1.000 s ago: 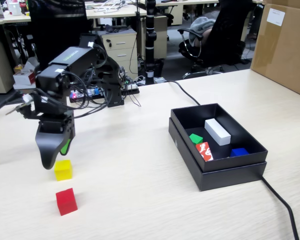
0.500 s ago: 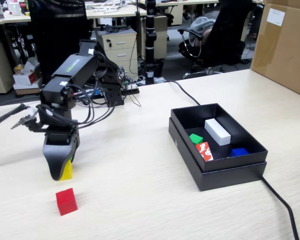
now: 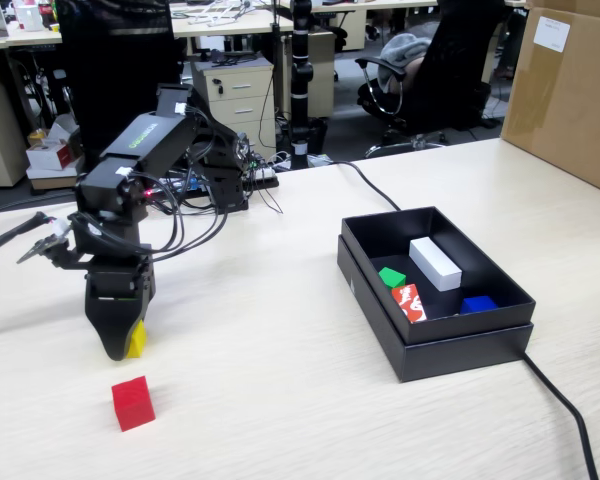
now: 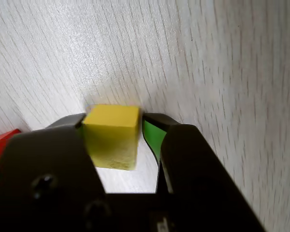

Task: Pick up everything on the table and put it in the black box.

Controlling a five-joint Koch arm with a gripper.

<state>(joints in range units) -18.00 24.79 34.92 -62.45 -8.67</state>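
Observation:
My gripper (image 3: 125, 345) points down at the table (image 3: 280, 380) at the left of the fixed view. Its jaws stand on either side of the yellow cube (image 3: 137, 340). In the wrist view the yellow cube (image 4: 112, 135) rests on the table between the jaws of the gripper (image 4: 115, 120). It lies against the left jaw, with a narrow gap to the green pad (image 4: 152, 137) of the right jaw. The red cube (image 3: 133, 403) sits on the table just in front, and it shows at the left edge of the wrist view (image 4: 2, 142). The green cube (image 3: 391, 277) lies inside the black box (image 3: 460, 345) at the right.
The black box also holds a long white block (image 3: 435, 263), a red block with white print (image 3: 408, 301) and a blue block (image 3: 478, 304). A black cable (image 3: 570, 420) runs from behind the box. A big brown carton (image 3: 570, 90) stands at the back right.

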